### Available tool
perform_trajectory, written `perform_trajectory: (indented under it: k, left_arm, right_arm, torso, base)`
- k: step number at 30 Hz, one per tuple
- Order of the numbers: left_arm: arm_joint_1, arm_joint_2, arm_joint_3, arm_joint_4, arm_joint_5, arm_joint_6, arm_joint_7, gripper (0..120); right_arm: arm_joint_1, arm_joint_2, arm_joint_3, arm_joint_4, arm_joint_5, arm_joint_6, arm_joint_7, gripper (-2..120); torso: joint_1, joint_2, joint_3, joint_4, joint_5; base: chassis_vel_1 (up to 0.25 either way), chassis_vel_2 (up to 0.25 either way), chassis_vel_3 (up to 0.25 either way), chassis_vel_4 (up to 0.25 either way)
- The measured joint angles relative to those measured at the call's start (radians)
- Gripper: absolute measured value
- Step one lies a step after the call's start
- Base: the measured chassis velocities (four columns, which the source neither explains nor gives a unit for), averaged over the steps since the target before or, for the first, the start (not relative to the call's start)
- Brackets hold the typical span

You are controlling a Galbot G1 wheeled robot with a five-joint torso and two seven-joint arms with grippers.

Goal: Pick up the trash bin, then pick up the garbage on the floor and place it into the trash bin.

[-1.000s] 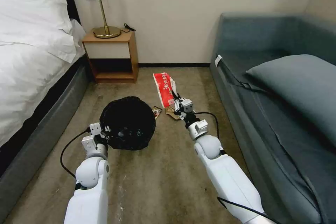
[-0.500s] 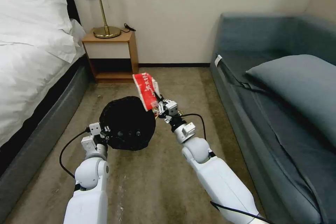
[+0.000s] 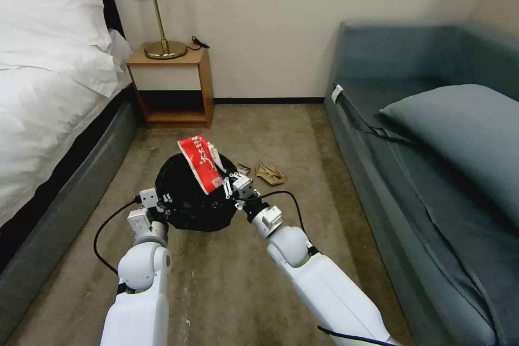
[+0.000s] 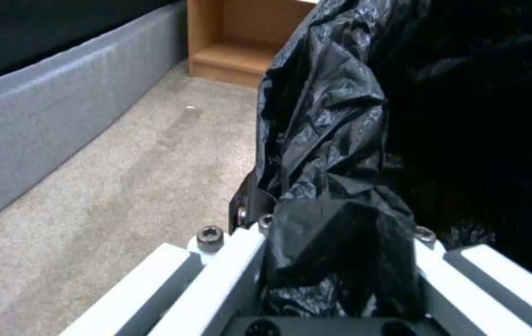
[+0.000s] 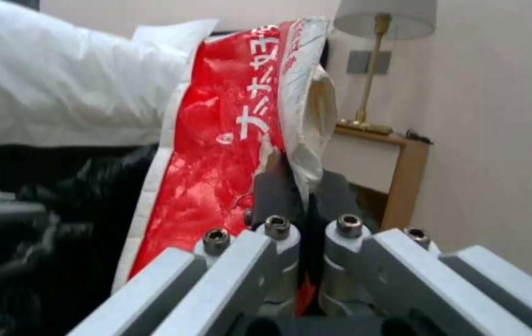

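Holding the trash bin (image 3: 197, 192) by its near rim, the left gripper (image 3: 162, 206) sits at about 8 o'clock of the bin mouth, fingers clamped on a bunched fold of the black bag liner (image 4: 340, 196). The right gripper (image 3: 230, 184) is just beyond, at the bin's 3 o'clock edge, jaws pinched narrow on the lower edge of the red-and-white packet (image 3: 201, 165), which stands tilted up over the open mouth.

Judgement: the step is the drop. The packet is long and stiff-looking; best to carry its centre over the middle of the opening and tip it down before releasing, or it may catch on the rim and slide off.

Farther out, at 2 to 3 o'clock of the bin, on the carpet (image 3: 281, 130): one gold-brown wrapper (image 3: 243, 169), one tan paper wad (image 3: 270, 173).

Count: one bin, one packet held, two pieces on the floor, two grippers.
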Motion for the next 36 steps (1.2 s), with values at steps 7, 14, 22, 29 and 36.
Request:
perform_trajectory:
  k: [7, 14, 22, 29, 36]
  left_arm:
    - [-0.001, -0.002, 0.003, 0.0, 0.003, -0.001, 0.0, 1]
    - [0.0, 0.0, 0.004, 0.001, 0.004, -0.002, 0.0, 1]
    - [-0.003, -0.001, 0.006, 0.005, 0.005, -0.003, 0.0, 1]
    - [-0.007, -0.004, 0.011, 0.005, 0.007, -0.003, 0.0, 1]
    - [-0.007, -0.004, 0.011, 0.007, 0.01, -0.005, 0.002, 1]
  right_arm:
    - [0.014, 0.049, 0.0, -0.104, -0.037, 0.033, 0.006, 0]
    - [0.016, 0.05, -0.002, -0.126, -0.039, 0.037, 0.015, 0]
    - [-0.004, 0.036, 0.004, -0.115, -0.04, 0.037, 0.02, 0]
    - [-0.012, 0.044, 0.006, -0.113, -0.059, 0.034, 0.022, 0]
    - [-0.008, 0.046, -0.001, -0.096, -0.094, 0.001, 0.084, 19]
  torso:
    - [0.0, 0.0, 0.0, 0.0, 0.0]
    - [0.0, 0.0, 0.0, 0.0, 0.0]
    - [0.0, 0.0, 0.0, -0.0001, 0.0]
    - [0.0, 0.0, 0.0, 0.0, 0.0001]
    - [0.0, 0.0, 0.0, 0.0, 0.0]
  base:
    - [0.0, 0.0, 0.0, 0.0]
    - [0.0, 0.0, 0.0, 0.0]
    - [0.0, 0.0, 0.0, 0.0]
    - [0.0, 0.0, 0.0, 0.0]
    - [0.0, 0.0, 0.0, 0.0]
